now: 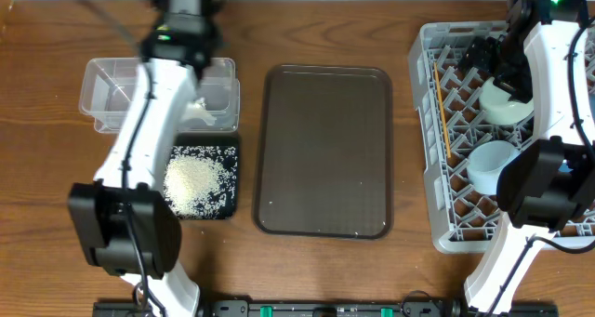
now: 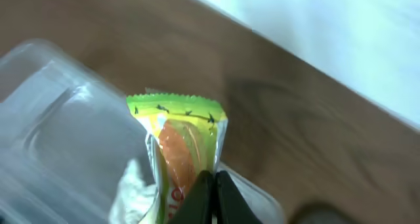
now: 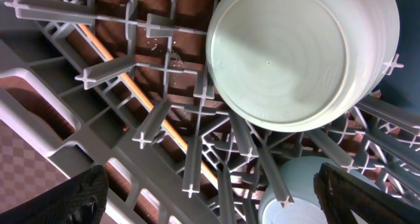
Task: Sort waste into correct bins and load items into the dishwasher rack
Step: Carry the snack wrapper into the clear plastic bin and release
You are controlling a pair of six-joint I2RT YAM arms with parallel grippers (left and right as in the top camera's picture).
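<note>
From above, one clear tub (image 1: 107,94) sits at the table's left. One black tray (image 1: 232,150) is just in front of it, carrying a heap of white rice (image 1: 193,179) with loose grains scattered around it. One crumpled tissue (image 1: 203,113) shows at the tub's near right corner. The left arm (image 1: 149,122) reaches across the black tray to the tub, and its gripper is hidden under the blurred wrist. One brown serving tray (image 1: 325,38) lies in the middle. The grey rack (image 1: 423,131) fills the right side, with one wooden stick (image 1: 442,112) lying along its left columns. Two mint bowls are in it, one further back (image 1: 507,105) and one nearer the front (image 1: 485,165). The right arm (image 1: 558,66) bends over them.

In the left wrist view, the left gripper (image 2: 215,179) has its fingers pinched together on the lower edge of the one yellow-green wrapper (image 2: 180,135). The wrapper stands upright above the tub's rim. The tissue lies beside it, low on the left inside the tub.

In the right wrist view, the right gripper (image 3: 210,181) stands wide and holds nothing, with its two dark fingers at the bottom corners. It hangs above the rack's pegs. One bowl lies tilted among the pegs at the top right. The rim of the second bowl shows at the bottom edge, between the fingers. The stick runs diagonally under the pegs at the left.
</note>
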